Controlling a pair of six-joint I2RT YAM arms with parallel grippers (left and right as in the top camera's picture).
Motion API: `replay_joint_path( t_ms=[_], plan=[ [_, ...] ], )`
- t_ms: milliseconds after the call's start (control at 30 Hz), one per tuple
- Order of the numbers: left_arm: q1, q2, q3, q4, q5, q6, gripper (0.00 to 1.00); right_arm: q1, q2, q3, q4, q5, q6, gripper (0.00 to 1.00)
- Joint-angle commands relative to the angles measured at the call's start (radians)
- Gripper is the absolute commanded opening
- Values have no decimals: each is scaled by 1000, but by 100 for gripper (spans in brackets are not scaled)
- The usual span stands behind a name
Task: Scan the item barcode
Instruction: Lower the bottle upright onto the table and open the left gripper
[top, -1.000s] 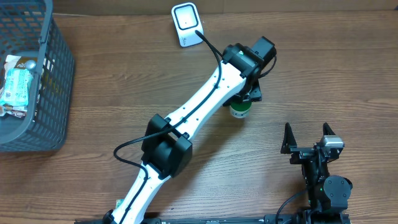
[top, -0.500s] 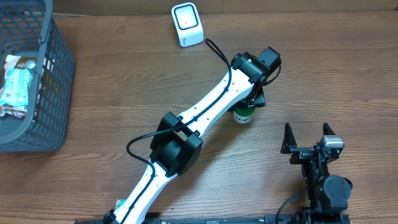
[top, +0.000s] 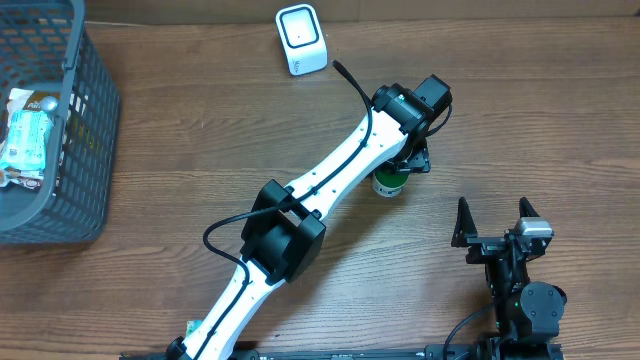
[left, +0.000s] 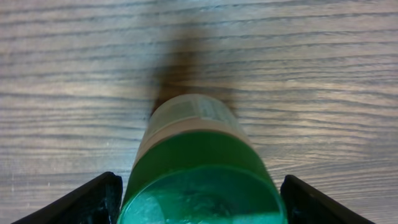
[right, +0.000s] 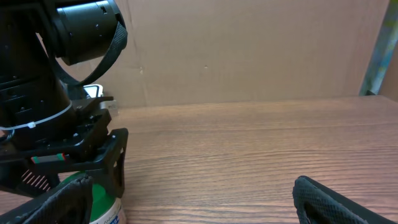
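- Fingers (left: 87, 202) of the left gripper (left: 199, 208) stand spread on either side of the green-capped bottle (left: 196, 155) (whether the pads touch it, I cannot tell).
- Bottle stands upright on the bench (top: 200, 130), cap up, directly below the left gripper.
- Right gripper (top: 493, 225), fingers spread, sits near right, farther from the bottle.
- Scanner (top: 301, 40) lies beyond the bottle.

blocked: left arm (top: 330, 170) over bottle (top: 388, 184) | open: table (top: 560, 130) right of it

Even warm indoor light, soft shadow behind the bottle (left: 186, 124), its near end perhaps blurred.
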Motion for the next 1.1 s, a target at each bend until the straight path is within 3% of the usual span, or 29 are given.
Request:
replay_joint_path(
  t_ms=[0,233,433,600,833,933,1000,1067],
  plan=[
    [-7,3,9,14,-14,153,82,-3,-8,-11,6,10,4,100],
    [-8,3,9,16,-15,340,76,-3,-8,-11,6,10,4,100],
    [-8,3,9,-10,-14,344,65,-3,-8,-11,6,10,4,100],
    [-8,3,9,-56,-14,307,62,-3,-8,-11,6,10,4,100],
    [-8,3,9,-103,-13,98,73,-3,-8,-11,6,10,4,100],
    [-8,3,9,-91,-25,107,83,-3,-8,-11,6,10,4,100],
    [-5,3,9,-75,-26,165,100,-3,-8,-11,6,10,4,100],
    [-4,3,9,-64,-24,241,99,-3,-8,-11,6,10,4,100]
  ],
)
